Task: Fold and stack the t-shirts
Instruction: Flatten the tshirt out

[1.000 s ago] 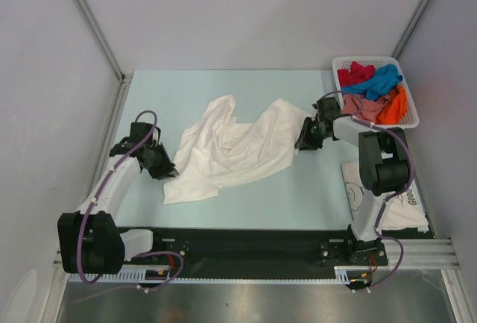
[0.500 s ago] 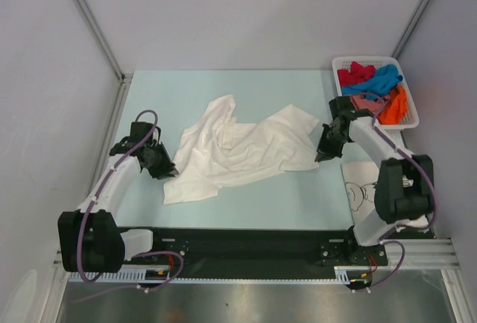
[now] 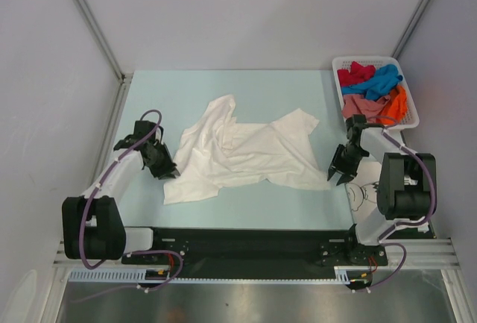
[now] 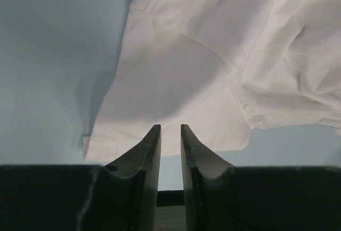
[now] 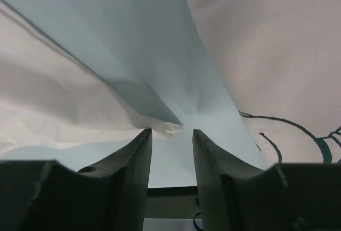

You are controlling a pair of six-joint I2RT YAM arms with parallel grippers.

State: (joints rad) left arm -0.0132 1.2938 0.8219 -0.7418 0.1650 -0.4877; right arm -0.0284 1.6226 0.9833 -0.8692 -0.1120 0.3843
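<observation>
A plain white t-shirt (image 3: 238, 155) lies crumpled and partly spread on the pale blue table (image 3: 223, 92). My left gripper (image 3: 167, 171) sits at its near left corner. In the left wrist view the jaws (image 4: 169, 128) stand a narrow gap apart with nothing between them, and the shirt (image 4: 202, 71) lies just ahead. My right gripper (image 3: 339, 177) is open at the shirt's near right corner; the rolled hem (image 5: 171, 129) lies at its left fingertip. A folded white t-shirt with black line print (image 3: 363, 190) lies to the right (image 5: 277, 55).
A white lattice basket (image 3: 411, 110) at the far right holds red (image 3: 354, 74), blue (image 3: 381, 80), pink (image 3: 361, 105) and orange (image 3: 396, 105) t-shirts. The right arm lies over part of the printed shirt. Grey walls stand close on both sides.
My right gripper moved toward the near right, dragging the white shirt's right corner with it and spreading the cloth; its jaws now stand open. The left gripper barely moved.
</observation>
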